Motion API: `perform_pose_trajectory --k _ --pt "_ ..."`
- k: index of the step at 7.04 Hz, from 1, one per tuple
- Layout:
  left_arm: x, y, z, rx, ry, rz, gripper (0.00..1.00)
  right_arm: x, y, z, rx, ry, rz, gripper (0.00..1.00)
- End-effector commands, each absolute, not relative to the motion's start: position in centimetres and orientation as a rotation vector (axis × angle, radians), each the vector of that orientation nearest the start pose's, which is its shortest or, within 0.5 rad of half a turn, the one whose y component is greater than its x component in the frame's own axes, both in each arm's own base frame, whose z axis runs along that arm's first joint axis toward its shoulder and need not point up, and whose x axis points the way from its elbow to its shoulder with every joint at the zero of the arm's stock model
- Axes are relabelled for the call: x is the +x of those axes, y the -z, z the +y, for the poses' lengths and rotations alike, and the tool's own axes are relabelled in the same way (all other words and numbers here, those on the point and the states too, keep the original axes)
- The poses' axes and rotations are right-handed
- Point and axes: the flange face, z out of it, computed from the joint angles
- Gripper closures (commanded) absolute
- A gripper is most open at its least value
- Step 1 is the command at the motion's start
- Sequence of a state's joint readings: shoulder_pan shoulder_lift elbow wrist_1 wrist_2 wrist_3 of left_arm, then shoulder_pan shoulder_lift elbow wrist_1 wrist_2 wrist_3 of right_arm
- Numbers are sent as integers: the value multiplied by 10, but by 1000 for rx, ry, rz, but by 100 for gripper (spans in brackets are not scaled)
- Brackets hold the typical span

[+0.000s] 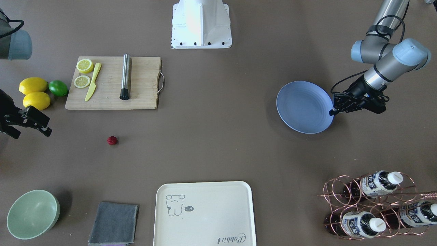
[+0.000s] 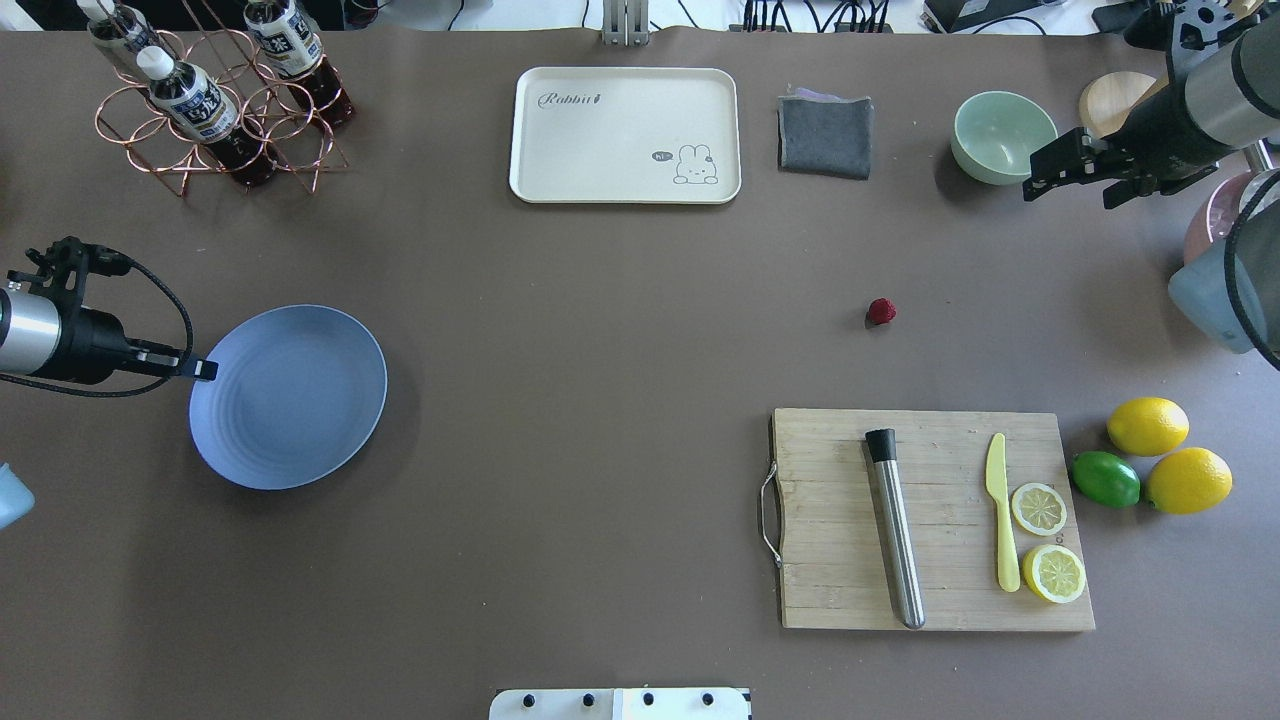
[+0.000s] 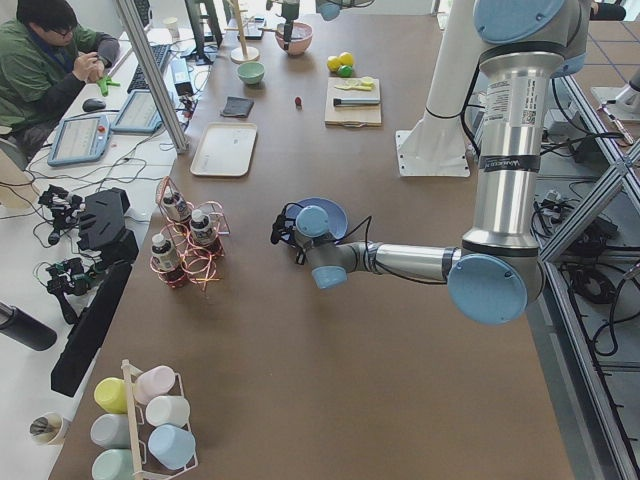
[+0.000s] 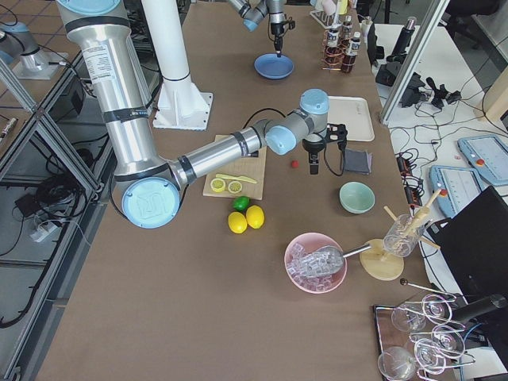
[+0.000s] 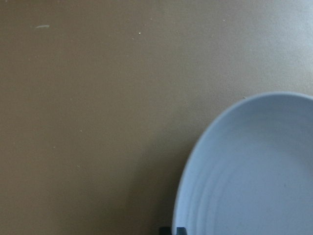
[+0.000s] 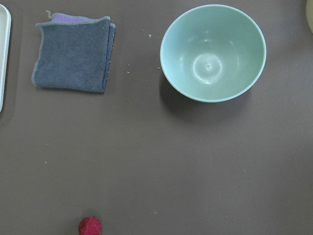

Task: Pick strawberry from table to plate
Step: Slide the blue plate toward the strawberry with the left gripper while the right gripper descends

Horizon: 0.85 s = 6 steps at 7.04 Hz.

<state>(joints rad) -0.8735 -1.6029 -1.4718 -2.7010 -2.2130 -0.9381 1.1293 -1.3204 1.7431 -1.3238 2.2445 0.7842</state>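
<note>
The strawberry (image 1: 112, 140) (image 2: 881, 311) is a small dark-red berry lying alone on the brown table (image 2: 600, 350). It also shows at the bottom edge of the right wrist view (image 6: 90, 226). My right gripper (image 2: 1070, 197) (image 1: 32, 134) hangs open and empty above the table near the green bowl, well off to the side of the berry. The blue-grey plate (image 2: 288, 396) (image 1: 305, 107) (image 5: 254, 166) sits empty at the other end of the table. My left gripper (image 2: 205, 371) (image 1: 332, 112) is shut, its tips at the plate's rim.
A wooden cutting board (image 2: 930, 440) carries a steel rod, a yellow knife and lemon slices. Two lemons (image 2: 1148, 425) and a lime (image 2: 1105, 478) lie beside it. A green bowl (image 2: 1003, 136), grey cloth (image 2: 825, 137), cream tray (image 2: 625, 134) and copper bottle rack (image 2: 215, 110) line the far side.
</note>
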Motion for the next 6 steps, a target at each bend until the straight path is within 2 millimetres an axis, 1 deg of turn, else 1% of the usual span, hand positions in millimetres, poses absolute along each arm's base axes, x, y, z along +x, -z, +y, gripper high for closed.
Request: perform_pose_trajectory --k 1,2,3,4,5,6 --pt "260 -529 -473 218 -148 1232 100 -186 -411 -562 152 -92 -904 0" --pt "256 -494 -495 184 -109 1279 100 -187 -411 -562 152 -91 -906 0" --pt "267 -467 -504 172 -72 1307 100 -189 -409 -563 154 -89 -905 0" --pt "285 -423 -520 185 -12 1330 100 -194 -406 -565 152 -85 -902 0" --pt "313 -401 -506 188 -8 1327 100 -207 -401 -566 139 -71 -898 0" --pt "341 -357 -490 182 23 1297 100 -226 -402 -569 136 -55 -883 0"
